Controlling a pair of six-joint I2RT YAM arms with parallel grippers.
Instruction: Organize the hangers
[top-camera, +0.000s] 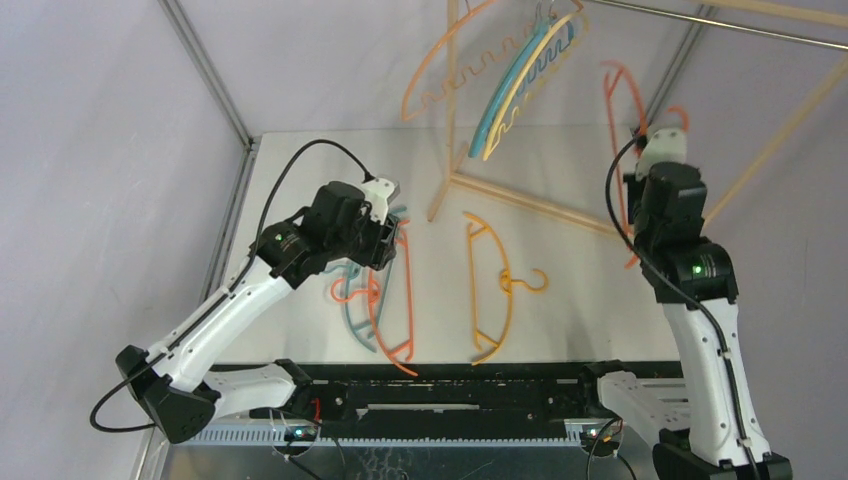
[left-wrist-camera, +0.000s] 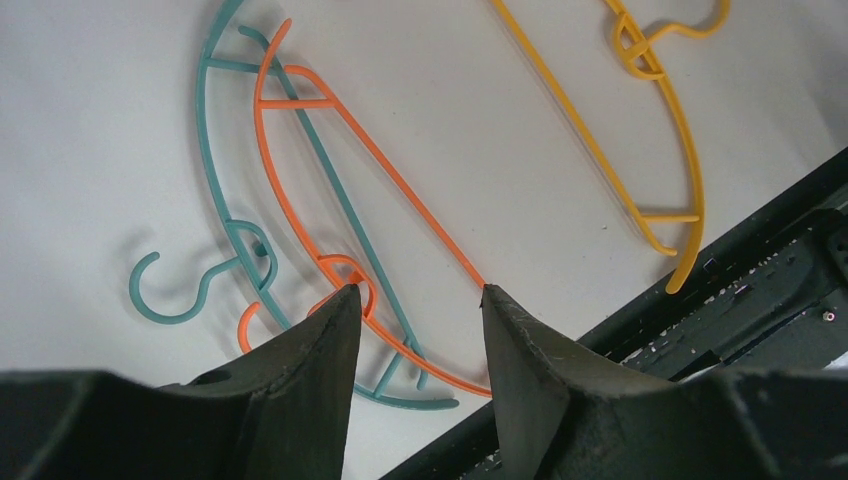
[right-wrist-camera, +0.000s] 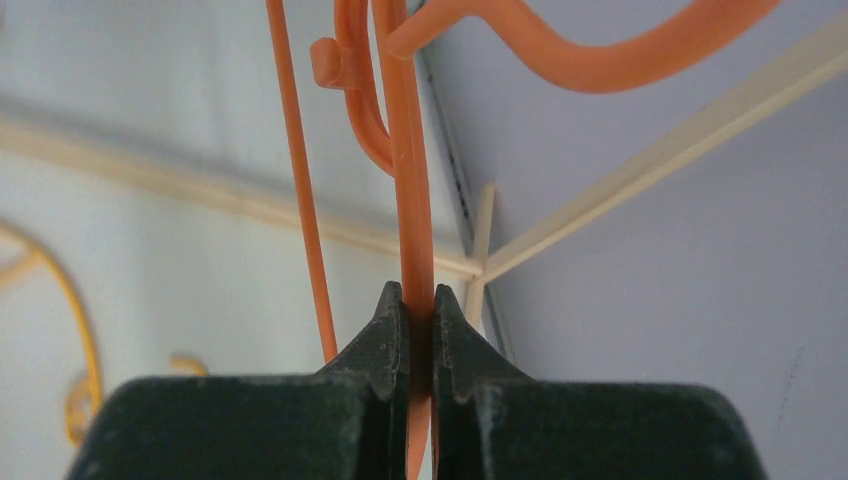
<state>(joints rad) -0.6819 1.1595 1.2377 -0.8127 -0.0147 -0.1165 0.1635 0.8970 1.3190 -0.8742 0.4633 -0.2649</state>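
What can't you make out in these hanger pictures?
- Top view: tops of the hung hangers, cut off by the upper edge.
- Right wrist view: most of the held orange hanger, out of frame; the right gripper covers its lower part.
- Left wrist view: the orange hanger, lower end behind a finger of the left gripper.

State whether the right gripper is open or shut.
Shut on an orange hanger: the right gripper pinches its bar from both sides, no gap showing.
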